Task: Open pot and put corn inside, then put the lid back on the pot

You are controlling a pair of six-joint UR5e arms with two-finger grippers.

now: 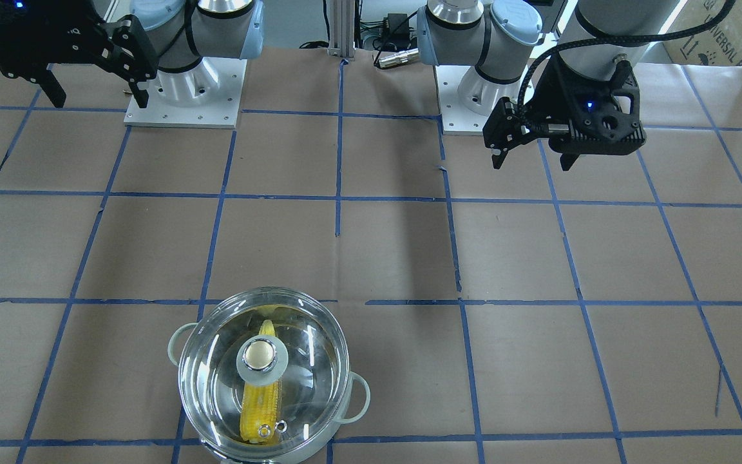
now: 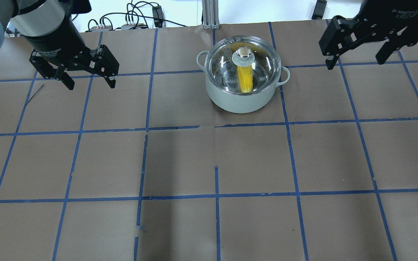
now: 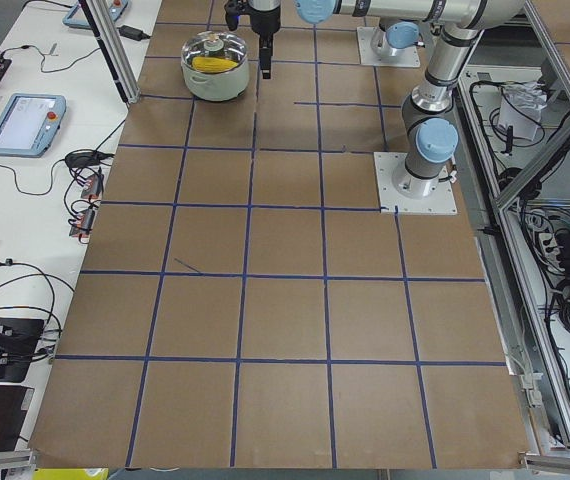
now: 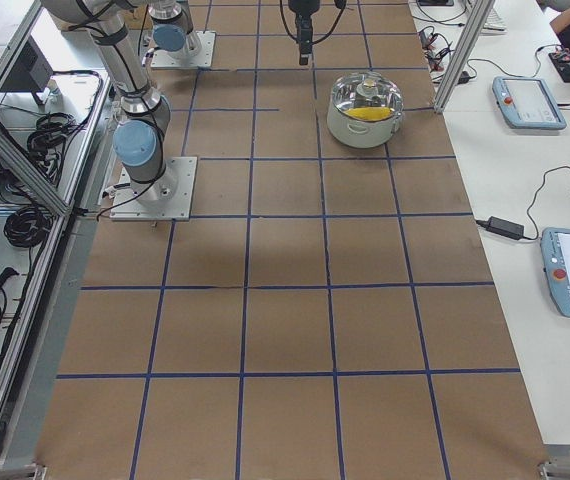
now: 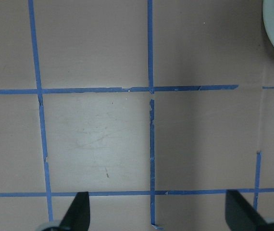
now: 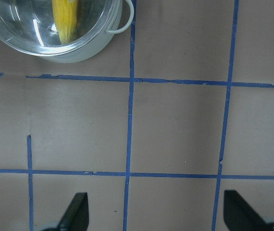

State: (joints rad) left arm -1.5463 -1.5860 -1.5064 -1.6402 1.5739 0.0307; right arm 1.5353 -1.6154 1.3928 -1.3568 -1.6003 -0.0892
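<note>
Two spread: left pincer, right pincer | corn in pot | lid on

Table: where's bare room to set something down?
The table is bare from the pot to the robot's side. Also bare: either side of the pot, under the left gripper and right gripper. Only the pot's spot is taken.

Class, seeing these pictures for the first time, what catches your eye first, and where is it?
A yellow corn cob lies inside the round whitish pot at the far middle of the brown taped table, under its clear domed glass lid. The left pincer and right pincer hang open and empty, well off to either side.
</note>
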